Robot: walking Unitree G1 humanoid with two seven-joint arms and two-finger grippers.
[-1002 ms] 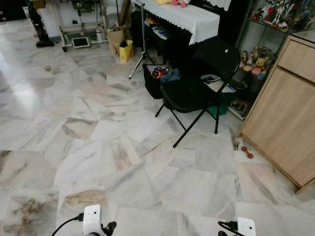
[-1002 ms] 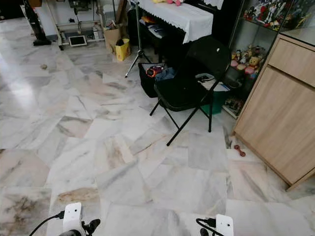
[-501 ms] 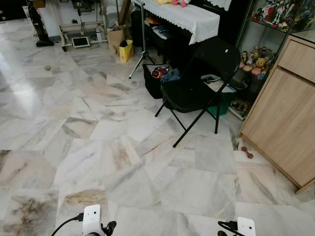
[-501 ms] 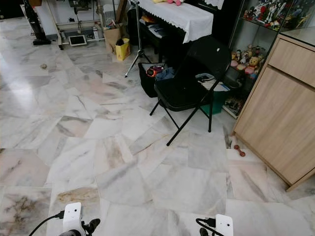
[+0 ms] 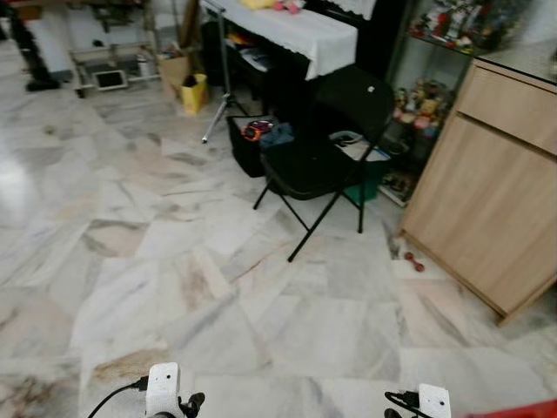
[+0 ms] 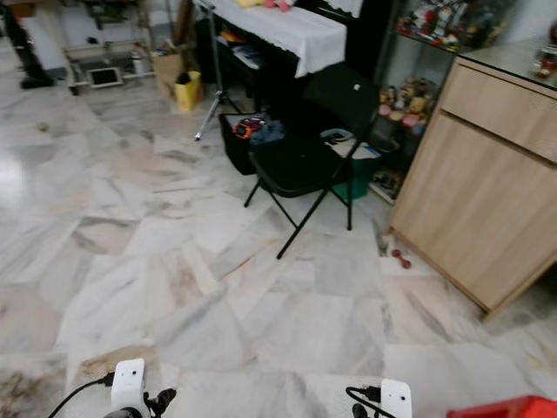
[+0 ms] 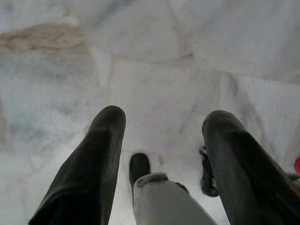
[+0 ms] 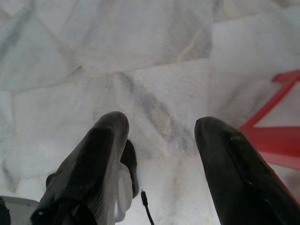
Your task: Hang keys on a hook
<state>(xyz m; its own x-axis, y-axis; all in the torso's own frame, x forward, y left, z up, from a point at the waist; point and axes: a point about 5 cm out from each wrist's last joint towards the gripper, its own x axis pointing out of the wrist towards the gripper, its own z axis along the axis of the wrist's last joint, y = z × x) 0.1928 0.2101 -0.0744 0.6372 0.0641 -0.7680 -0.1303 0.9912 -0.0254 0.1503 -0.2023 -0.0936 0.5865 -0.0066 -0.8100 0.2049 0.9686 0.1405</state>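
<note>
The left gripper (image 7: 161,126), fingers spread, hangs above marble floor (image 7: 154,61).

The pale veined marble floor (image 5: 218,287) is seen from head height by the two eye views, directed forward and down; the black folding metal chair (image 5: 322,157) and the light wooden cabinet (image 6: 487,192) are shared by both, slightly offset. The same floor is viewed close and downward from each wrist camera, framed by the left gripper (image 7: 161,136) and the right gripper (image 8: 161,136).
</note>
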